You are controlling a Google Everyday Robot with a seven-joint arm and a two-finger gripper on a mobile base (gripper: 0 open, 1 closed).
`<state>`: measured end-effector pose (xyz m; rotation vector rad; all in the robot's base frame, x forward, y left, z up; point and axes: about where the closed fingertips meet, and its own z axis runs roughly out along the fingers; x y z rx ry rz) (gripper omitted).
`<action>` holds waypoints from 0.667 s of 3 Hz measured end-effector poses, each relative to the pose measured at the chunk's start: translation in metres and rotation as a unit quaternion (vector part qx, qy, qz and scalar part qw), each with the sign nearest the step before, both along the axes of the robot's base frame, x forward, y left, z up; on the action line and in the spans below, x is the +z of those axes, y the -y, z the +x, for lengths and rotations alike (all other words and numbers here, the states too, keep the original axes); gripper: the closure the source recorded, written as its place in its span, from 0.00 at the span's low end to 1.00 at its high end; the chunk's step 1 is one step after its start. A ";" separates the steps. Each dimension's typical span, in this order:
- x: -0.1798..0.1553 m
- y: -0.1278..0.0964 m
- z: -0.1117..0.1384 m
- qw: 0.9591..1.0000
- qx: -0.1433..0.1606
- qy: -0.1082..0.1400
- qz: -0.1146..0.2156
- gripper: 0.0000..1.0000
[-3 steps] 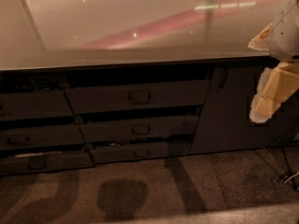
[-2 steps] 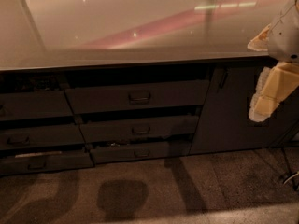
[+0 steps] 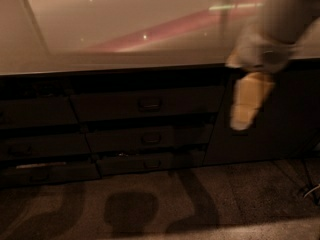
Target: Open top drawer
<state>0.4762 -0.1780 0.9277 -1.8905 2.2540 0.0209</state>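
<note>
Top drawer point(image 3: 112, 104), wide dark-grey front with small bar handle point(image 3: 149, 103), is sitting shut under the pale glossy counter point(image 3: 125, 34); cream gripper point(image 3: 247, 106) is hovering off right, probably lining up, open or closed I cannot tell

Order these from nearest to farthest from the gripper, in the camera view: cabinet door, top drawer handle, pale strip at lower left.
The gripper hangs at right.
1. Cabinet door: right, just behind it.
2. Top drawer handle: centre.
3. Pale strip: far lower left.
</note>
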 end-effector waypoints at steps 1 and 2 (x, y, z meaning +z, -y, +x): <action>-0.035 -0.046 0.012 0.997 0.052 -0.036 -0.036 0.00; -0.034 -0.050 0.016 0.998 0.053 -0.027 -0.034 0.00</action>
